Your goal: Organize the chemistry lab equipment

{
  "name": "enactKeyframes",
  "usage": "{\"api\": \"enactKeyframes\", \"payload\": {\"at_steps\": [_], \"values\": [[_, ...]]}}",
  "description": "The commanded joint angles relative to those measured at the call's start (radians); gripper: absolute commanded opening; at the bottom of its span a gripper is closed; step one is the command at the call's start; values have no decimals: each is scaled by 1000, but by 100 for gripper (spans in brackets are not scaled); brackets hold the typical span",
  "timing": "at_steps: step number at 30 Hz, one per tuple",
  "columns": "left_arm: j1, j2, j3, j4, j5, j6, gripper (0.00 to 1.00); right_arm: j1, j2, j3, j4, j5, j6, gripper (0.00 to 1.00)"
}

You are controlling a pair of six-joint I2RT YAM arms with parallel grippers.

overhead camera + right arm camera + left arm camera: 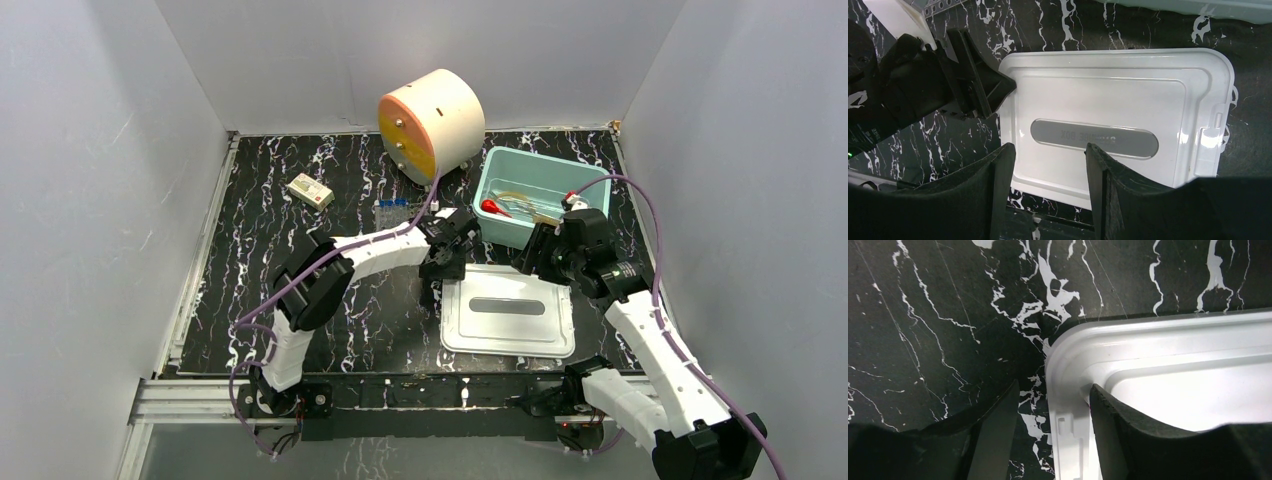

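White lid (1158, 355) cut off in left wrist view, lid label (1093, 138) blurred, tub contents (518, 204) indistinct

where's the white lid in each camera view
Top external: the white lid lies flat at lower centre, in front of the teal tub.
Left wrist: one rounded corner of the lid fills the right half.
Right wrist: nearly the whole lid fills the centre.
Shared landmark: the left gripper at that corner.
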Motion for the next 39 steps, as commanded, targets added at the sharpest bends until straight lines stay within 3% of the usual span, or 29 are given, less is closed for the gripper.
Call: {"api": "enactKeyframes", "payload": {"at_steps": [1, 5, 13, 21, 30, 39], "values": [[28, 8, 26, -36, -42, 24, 54, -3, -17, 0, 50, -11, -4, 63], [47, 10, 25, -23, -11, 46, 52, -3, -14, -2, 56, -16, -4, 63], [52, 35, 9, -13, 50, 85, 18, -3, -12, 3, 61, -20, -1, 63], [80, -84, -130, -1, 55, 130, 15, -4, -1, -13, 82, -85, -27, 63], [247, -343, -371, 12, 211, 179, 15, -1, -7, -53, 115, -199, -88, 70], [318, -489, -470, -1, 301, 179, 15, -2, 29, -94, 135, -297, -101, 75]]}}
